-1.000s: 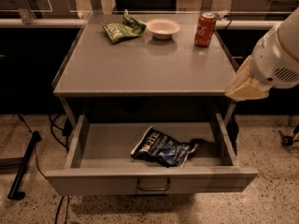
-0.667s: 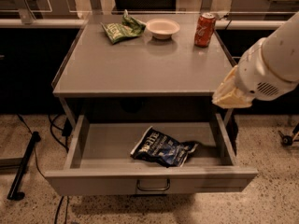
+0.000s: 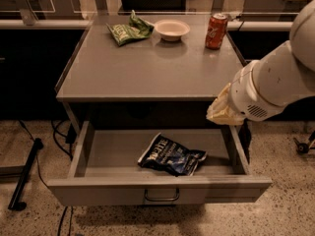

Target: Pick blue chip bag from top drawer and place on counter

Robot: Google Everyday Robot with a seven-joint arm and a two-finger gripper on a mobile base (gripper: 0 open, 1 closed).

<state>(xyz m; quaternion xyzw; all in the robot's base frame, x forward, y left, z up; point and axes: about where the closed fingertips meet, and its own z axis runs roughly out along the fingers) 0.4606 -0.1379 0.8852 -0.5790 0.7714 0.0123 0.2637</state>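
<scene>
— Where's the bag?
— The wrinkled navy-blue foil chip bag (image 3: 171, 155) lies mid-floor in the open grey metal top drawer (image 3: 157, 191). My pale gripper (image 3: 222, 111) hovers at its two o'clock, beside the flat grey counter (image 3: 152, 68) corner. Open or closed, I can't tell.
— Risk?
— Clipping that corner or the drawer wall going down.

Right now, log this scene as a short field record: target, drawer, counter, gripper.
target: blue chip bag, lying in the top drawer, toward its front
drawer: pulled open
counter: green snack bag, white bowl, red soda can along the far edge
gripper: beside the counter's front right corner, above the drawer's right side, apart from the bag
task state: bag not yet picked
</scene>
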